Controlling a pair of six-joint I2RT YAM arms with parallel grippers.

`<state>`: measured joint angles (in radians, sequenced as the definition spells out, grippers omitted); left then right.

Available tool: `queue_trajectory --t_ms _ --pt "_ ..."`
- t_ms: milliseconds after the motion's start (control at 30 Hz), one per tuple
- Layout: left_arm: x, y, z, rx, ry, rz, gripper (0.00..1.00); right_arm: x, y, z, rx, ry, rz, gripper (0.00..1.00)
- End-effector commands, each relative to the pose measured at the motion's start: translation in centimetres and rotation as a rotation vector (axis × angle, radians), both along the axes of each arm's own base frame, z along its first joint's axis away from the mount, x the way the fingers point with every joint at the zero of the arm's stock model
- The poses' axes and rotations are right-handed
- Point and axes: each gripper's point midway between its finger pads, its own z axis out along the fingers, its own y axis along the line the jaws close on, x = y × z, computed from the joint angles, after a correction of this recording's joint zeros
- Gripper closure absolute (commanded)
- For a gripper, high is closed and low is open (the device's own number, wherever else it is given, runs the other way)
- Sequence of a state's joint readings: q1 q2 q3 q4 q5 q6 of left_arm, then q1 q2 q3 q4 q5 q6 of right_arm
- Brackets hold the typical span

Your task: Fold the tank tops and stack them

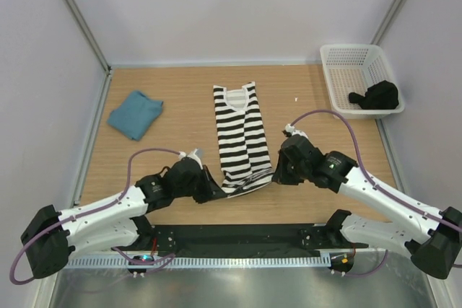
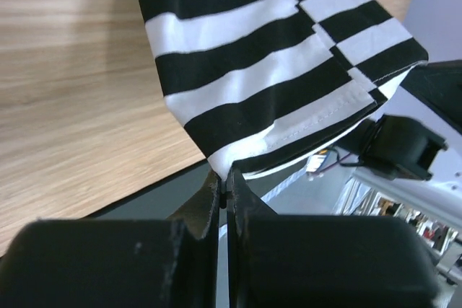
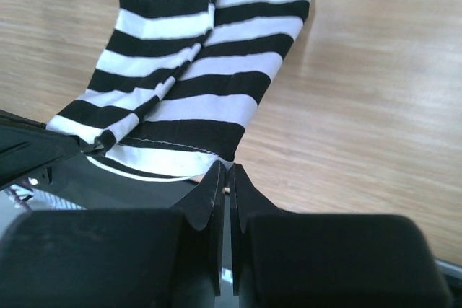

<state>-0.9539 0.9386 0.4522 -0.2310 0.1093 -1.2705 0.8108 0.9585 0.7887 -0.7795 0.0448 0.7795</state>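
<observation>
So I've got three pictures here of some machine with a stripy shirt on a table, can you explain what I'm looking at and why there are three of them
It is a robot with two arms bolted at the near edge of a wooden table. One picture comes from a camera above and behind the arms. The other two come from small cameras on each wrist, looking along that arm's own fingers.

On the table lie a striped tank top, spread lengthwise, and a folded teal-blue tank top to its left. A white mesh basket at the far right holds something black.

The left hand and the right hand are each shut on a bottom corner of the striped top, at its hem, which is raised off the table.
</observation>
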Motion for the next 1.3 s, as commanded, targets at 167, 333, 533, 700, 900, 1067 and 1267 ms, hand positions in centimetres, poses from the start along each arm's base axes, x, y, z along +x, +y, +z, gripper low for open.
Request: queue_trajectory --t_ms 167,333,533,700,900,1067,1267 --pt "5.0 -0.3 4.1 -0.063 -0.03 0.06 1.0 5.8 0.7 3.9 -0.08 -0.172 0.022 0.99" --pt "8.1 -0.2 4.2 -0.035 -0.025 0.085 1.0 9.5 0.1 4.1 -0.073 -0.169 0.005 0.99" --pt "12.0 -0.9 5.8 -0.016 -0.044 0.077 1.0 13.4 0.3 4.1 -0.033 -0.152 0.021 0.99" --pt "14.3 -1.3 5.5 0.004 -0.029 0.059 0.99 16.7 0.3 3.8 -0.035 -0.136 0.021 0.99" --pt "16.7 -0.7 4.9 0.025 -0.019 0.077 0.99 19.9 0.6 3.1 -0.012 -0.113 0.018 0.99" --pt "18.2 -0.6 4.5 0.03 -0.008 0.07 0.98 22.1 0.9 2.4 -0.003 -0.104 0.006 0.99" --pt "20.1 -0.3 3.8 0.042 0.003 0.071 0.96 24.5 0.7 1.1 -0.003 -0.081 -0.014 0.99"
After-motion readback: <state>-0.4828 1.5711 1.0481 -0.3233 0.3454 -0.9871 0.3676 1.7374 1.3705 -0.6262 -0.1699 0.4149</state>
